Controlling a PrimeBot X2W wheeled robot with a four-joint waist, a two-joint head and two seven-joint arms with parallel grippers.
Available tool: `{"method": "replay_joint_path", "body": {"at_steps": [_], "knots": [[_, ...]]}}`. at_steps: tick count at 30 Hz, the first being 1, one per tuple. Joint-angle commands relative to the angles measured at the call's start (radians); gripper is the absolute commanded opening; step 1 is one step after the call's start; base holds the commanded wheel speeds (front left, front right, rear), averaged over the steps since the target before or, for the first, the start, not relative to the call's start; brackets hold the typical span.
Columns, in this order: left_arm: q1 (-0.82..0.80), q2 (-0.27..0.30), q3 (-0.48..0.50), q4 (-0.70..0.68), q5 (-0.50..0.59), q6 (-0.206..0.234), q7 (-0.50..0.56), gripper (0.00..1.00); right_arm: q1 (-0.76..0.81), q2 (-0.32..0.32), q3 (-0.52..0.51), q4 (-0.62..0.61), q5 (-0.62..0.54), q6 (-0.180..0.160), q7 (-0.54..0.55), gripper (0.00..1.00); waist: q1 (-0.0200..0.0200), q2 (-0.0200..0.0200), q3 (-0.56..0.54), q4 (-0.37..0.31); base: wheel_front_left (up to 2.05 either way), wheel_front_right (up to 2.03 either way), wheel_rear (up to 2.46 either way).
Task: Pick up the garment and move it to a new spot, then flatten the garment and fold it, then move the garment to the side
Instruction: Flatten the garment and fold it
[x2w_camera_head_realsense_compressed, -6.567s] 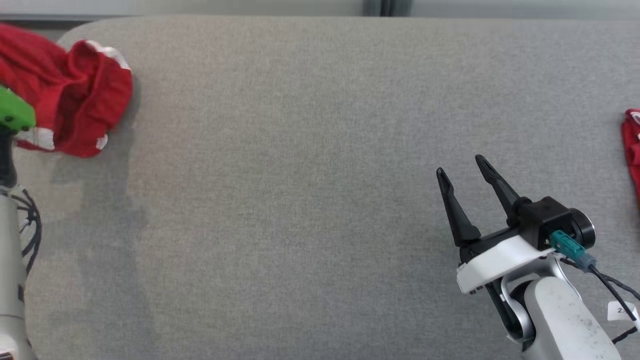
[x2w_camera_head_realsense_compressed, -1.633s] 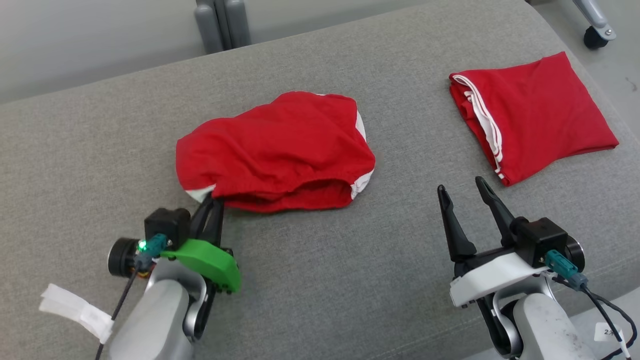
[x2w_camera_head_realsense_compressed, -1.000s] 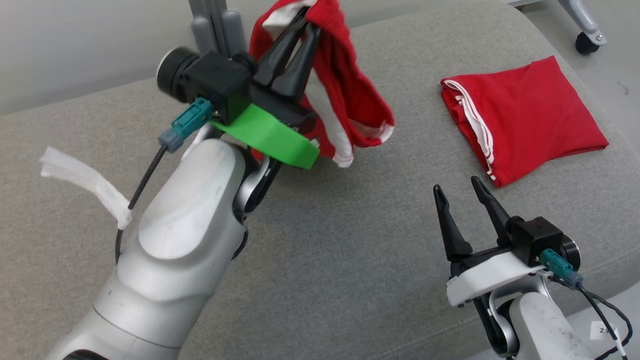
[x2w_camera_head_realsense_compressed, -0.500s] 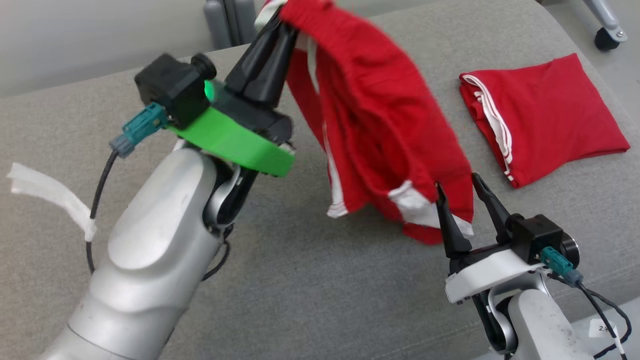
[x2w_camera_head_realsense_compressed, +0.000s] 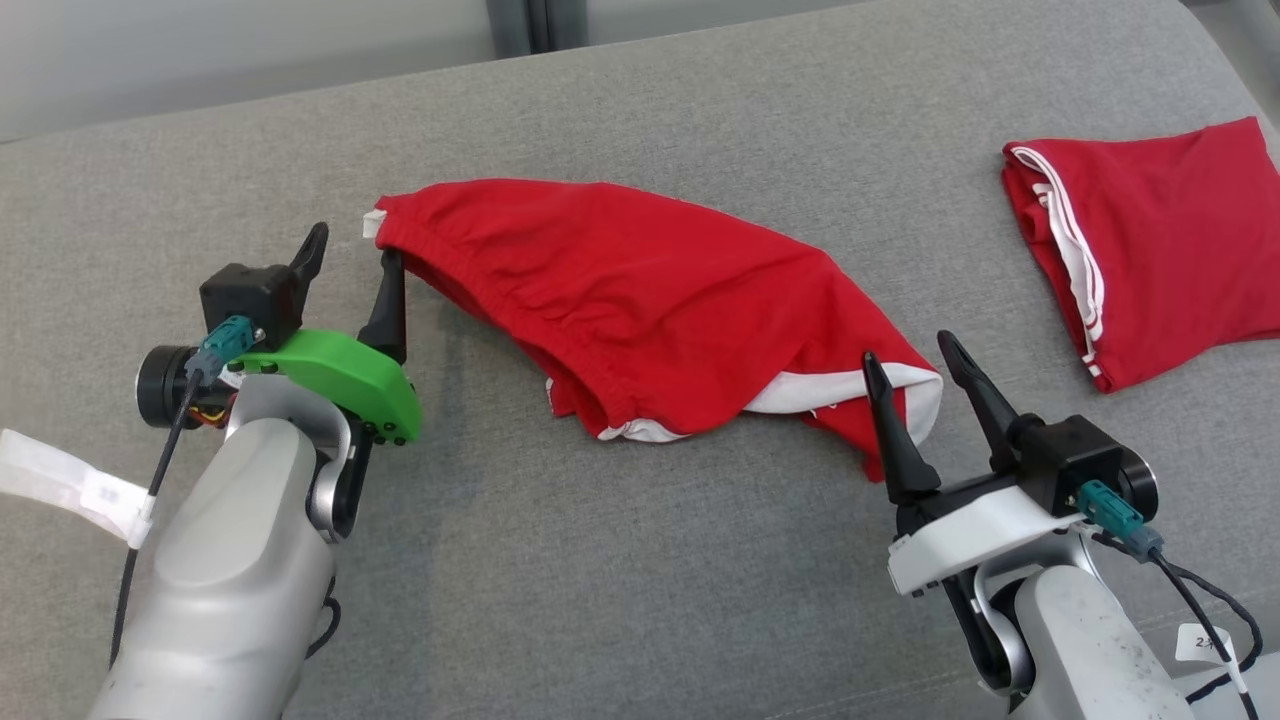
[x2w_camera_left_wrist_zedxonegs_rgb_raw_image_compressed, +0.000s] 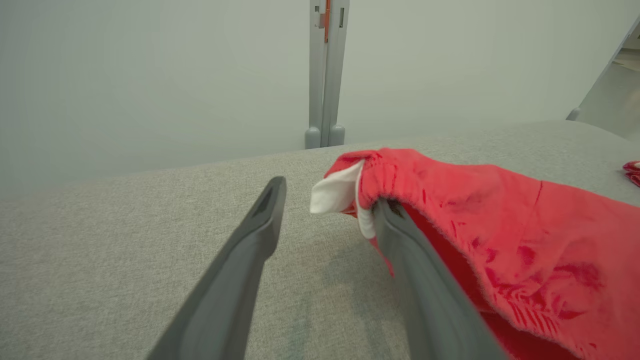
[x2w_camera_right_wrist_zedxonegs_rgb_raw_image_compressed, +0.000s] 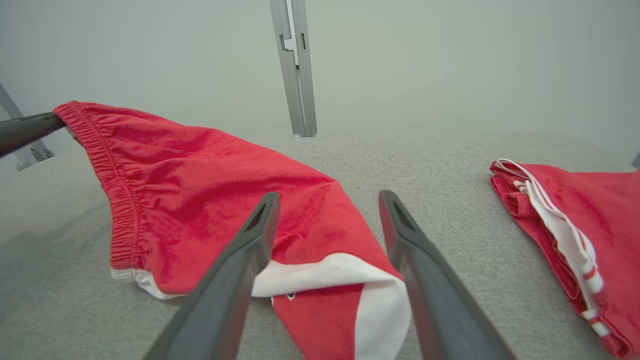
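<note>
While left pincer (x2w_camera_head_realsense_compressed: 354, 242) and right pincer (x2w_camera_head_realsense_compressed: 906, 347) gape | garment (x2w_camera_head_realsense_compressed: 640, 290) covers one left tip | folded garment (x2w_camera_head_realsense_compressed: 1170, 250) cropped

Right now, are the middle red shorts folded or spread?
Spread, not folded: the red white-trimmed shorts lie stretched, rumpled, across grey fabric.

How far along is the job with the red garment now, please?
Moving looks done: the red garment lies rumpled on the grey surface, left gripper open at its waistband. In hand: right gripper open at its white-trimmed hem. Left: flattening, folding, moving aside.
</note>
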Motion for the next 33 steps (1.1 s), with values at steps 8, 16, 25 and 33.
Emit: {"method": "replay_joint_path", "body": {"at_steps": [8, 16, 25, 33], "knots": [[0.076, -0.051, 0.028, 0.129, -0.078, -0.034, 0.022, 1.00, 0.015, -0.007, -0.006, -0.006, -0.009, -0.002, 0.013, 1.00, 0.0000, 0.0000, -0.029, 0.041, 0.00, 0.00, 0.00], [0.151, -0.109, -0.036, 0.071, -0.103, -0.091, 0.039, 1.00, 0.034, -0.009, -0.006, -0.014, -0.009, -0.002, 0.020, 1.00, 0.0000, 0.0000, -0.055, 0.064, 0.00, 0.00, 0.00], [0.186, -0.135, -0.209, -0.098, -0.203, -0.114, 0.170, 1.00, 0.024, -0.013, 0.011, -0.015, 0.005, -0.002, 0.020, 1.00, 0.0000, 0.0000, -0.058, 0.030, 0.00, 0.00, 0.00], [0.175, -0.112, -0.227, -0.064, -0.257, -0.103, 0.268, 1.00, 0.024, -0.007, -0.006, -0.018, 0.001, -0.002, 0.012, 1.00, 0.0000, 0.0000, -0.042, -0.011, 0.00, 0.00, 0.00]]}}
